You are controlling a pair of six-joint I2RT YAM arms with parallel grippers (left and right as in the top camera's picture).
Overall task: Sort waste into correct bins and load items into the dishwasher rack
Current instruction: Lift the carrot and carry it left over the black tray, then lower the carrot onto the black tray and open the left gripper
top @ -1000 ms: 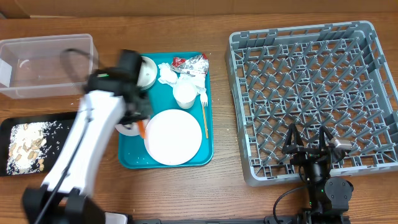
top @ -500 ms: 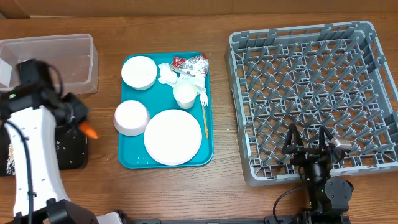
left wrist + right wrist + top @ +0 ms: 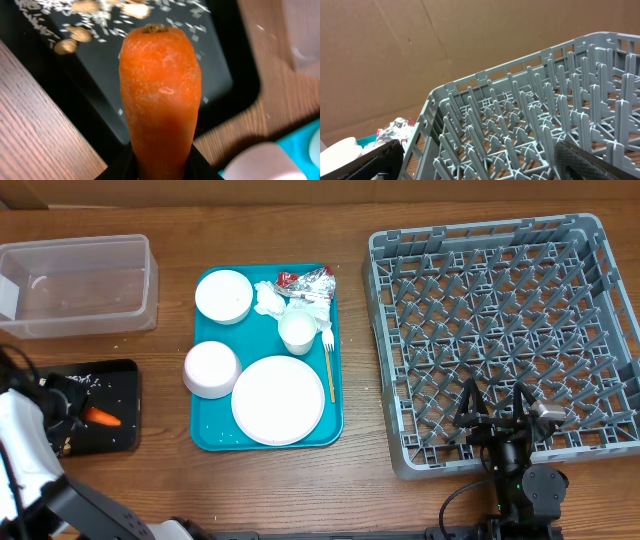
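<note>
1. Rack (image 3: 500, 330): big grey crate on the table's right side, pegs up, nothing loaded yet. The right gripper (image 3: 495, 408) sits at its near edge w/ fingers spread wide and nothing btwn them; the right wrist view shows pegs ahead, the wall behind and a bit of the teal tray at lower left.
2. Teal tray (image 3: 215, 438): centre of the table, carrying all the dishes and most of the rubbish.
3. Clear tub (image 3: 80, 285): far left, looks empty.
4. Black tray (image 3: 122, 385): near left, just in front of the tub, w/ beige food bits (image 3: 80, 34) and rice-like grains scattered in it.
5. Plate (image 3: 278, 400): near end of the teal tray, bare.
6. Two bowls: one at the far left corner (image 3: 224, 296), the other (image 3: 211, 369) overhanging the tray's left rim, touching or just beside the plate.
7. Cup (image 3: 297, 332): btwn far bowl and plate, upright.
8. Napkins (image 3: 268, 298) and foil wrapper (image 3: 308, 282): far edge of the teal tray, bunched beside the cup.
9. Fork (image 3: 329, 365): lying along the tray's right rim.
10. Carrot (image 3: 102, 417): pinched at its narrow end by the left gripper (image 3: 82, 413), fat end sticking out over the black tray. Cannot tell if it touches the tray floor.
11. Step in hand, prob.: dropping the carrot into the black tray w/ the other food scraps.
12. Next move, as a judgement: left fingers part so the carrot lands inside the rim, not on the wood. Then napkins and wrapper need binning, likely in the tub, and dishes go to the rack.
</note>
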